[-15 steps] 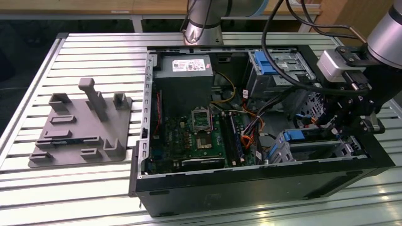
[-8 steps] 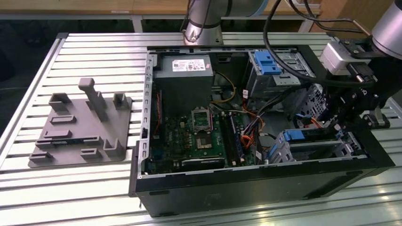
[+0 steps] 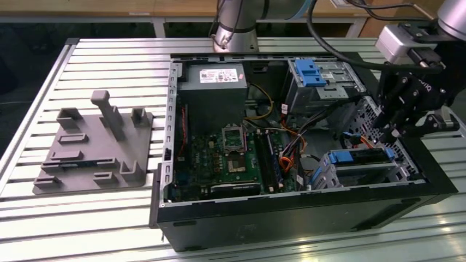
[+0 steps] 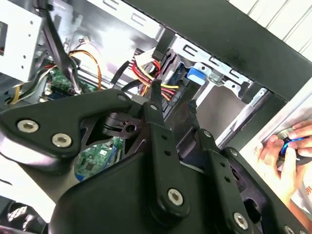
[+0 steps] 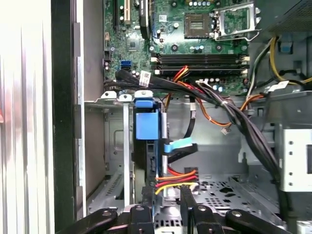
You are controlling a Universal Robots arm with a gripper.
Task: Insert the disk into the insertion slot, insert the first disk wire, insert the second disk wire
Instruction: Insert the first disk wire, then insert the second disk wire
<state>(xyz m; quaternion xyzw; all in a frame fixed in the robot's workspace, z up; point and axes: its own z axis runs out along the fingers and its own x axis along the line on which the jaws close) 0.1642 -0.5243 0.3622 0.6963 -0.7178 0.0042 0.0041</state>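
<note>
A robot arm's gripper (image 3: 389,131) hangs inside an open desktop computer case (image 3: 291,213) lying on a slatted metal table (image 3: 73,218), at the corner of the case on the exterior view's right. The disk (image 3: 357,156), its bright blue carrier showing, sits in the insertion slot (image 3: 364,176), the low silver cage against the case's near wall, well apart from the taller cage with a blue clip (image 3: 313,73) at the far end. In the first wrist view the disk (image 5: 147,126) stands edge-on in the silver bay (image 5: 112,141), with a blue flat cable (image 5: 180,146) reaching its end and a red, yellow and black wire bundle (image 5: 178,175) just beside it. The claw (image 5: 166,192) stands open, its two black fingers (image 5: 186,197) parted. The wire bundle lies beyond their tips, apparently without being pinched, though the angle leaves that unsure. The second wrist view shows the same parted fingers (image 4: 156,109) pointing towards the bay, and a person's hand (image 4: 280,151) outside the case wall. The green motherboard (image 3: 233,158) fills the middle of the case, and a grey moulded fixture tray (image 3: 95,147) lies on the table at the exterior view's left.
</note>
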